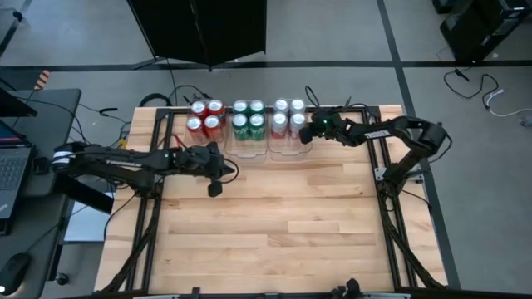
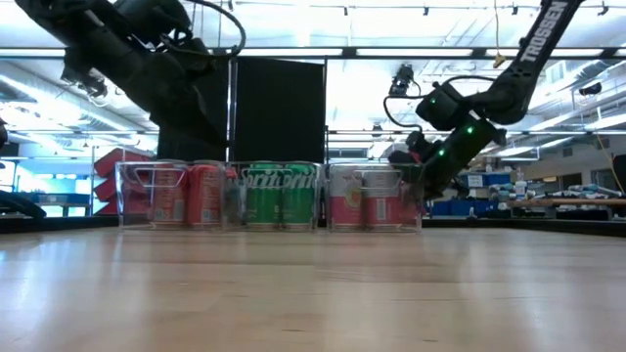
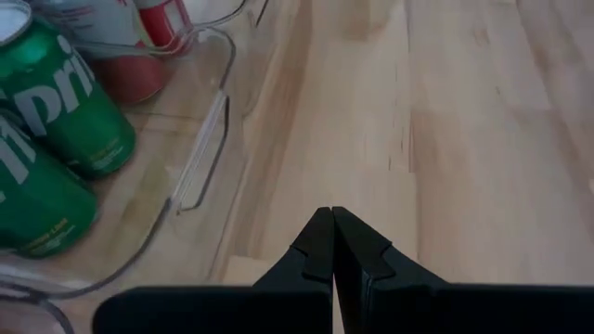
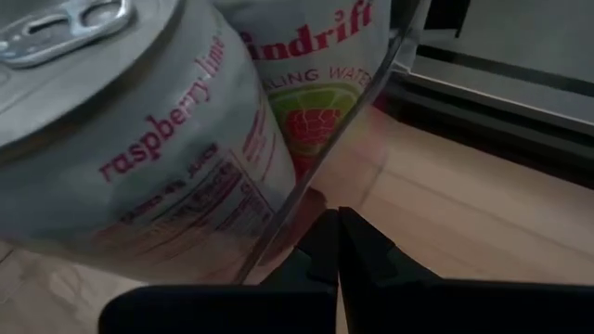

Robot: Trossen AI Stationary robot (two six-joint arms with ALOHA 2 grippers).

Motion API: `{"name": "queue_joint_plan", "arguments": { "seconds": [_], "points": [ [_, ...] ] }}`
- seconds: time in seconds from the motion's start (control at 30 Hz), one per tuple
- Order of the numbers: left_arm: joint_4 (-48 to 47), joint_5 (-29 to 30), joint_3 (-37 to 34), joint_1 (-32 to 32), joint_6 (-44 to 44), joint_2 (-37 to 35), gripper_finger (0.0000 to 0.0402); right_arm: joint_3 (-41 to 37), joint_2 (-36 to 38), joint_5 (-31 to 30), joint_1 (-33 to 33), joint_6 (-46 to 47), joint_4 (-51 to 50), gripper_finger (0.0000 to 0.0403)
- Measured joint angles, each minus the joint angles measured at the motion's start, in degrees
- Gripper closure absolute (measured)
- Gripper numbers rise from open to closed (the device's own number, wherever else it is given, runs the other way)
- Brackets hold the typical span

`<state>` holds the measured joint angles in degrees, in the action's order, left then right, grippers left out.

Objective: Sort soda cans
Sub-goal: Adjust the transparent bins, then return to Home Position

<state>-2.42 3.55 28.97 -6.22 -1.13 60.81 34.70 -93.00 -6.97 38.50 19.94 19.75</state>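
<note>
All twelve cans [image 1: 247, 118] sit binned at the desk's [image 1: 274, 224] far edge; we back both closed, empty hands, left [image 1: 215, 189] and right [image 1: 311, 133], away gently without nudging the bins [image 1: 268, 148].

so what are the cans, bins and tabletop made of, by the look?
Soda cans: likely thin metal, with a printed wall and a bare silvery top with a pull tab. Bins: clear, glossy plastic, since the cans show through. Tabletop: light wood in jointed strips, with visible grain and a smooth finish.
</note>
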Motion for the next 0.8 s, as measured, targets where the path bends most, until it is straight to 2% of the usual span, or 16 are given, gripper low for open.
{"name": "queue_joint_plan", "arguments": {
  "seconds": [0.1, 0.27, 0.53, 0.8],
  "points": [
    [-0.80, -0.02, -0.89, -0.15, -0.50, -1.17, 0.0401, 0.00, -0.54, 0.64, 0.00, -0.13, 1.52, 0.0403],
    [6.87, -0.65, -3.85, -0.38, 0.35, -1.27, 0.0401, 0.04, -0.53, 1.26, 0.00, -0.69, 1.66, 0.0403],
    [10.19, -6.21, -5.66, -4.35, 1.47, -1.19, 0.0401, 0.07, 0.26, 2.32, 0.81, -2.44, 0.58, 0.0403],
    [13.76, -10.32, -5.68, -4.66, 2.51, -4.31, 0.0401, 0.02, 11.87, 2.50, 1.24, -9.56, -9.40, 0.0403]
  ]
}}
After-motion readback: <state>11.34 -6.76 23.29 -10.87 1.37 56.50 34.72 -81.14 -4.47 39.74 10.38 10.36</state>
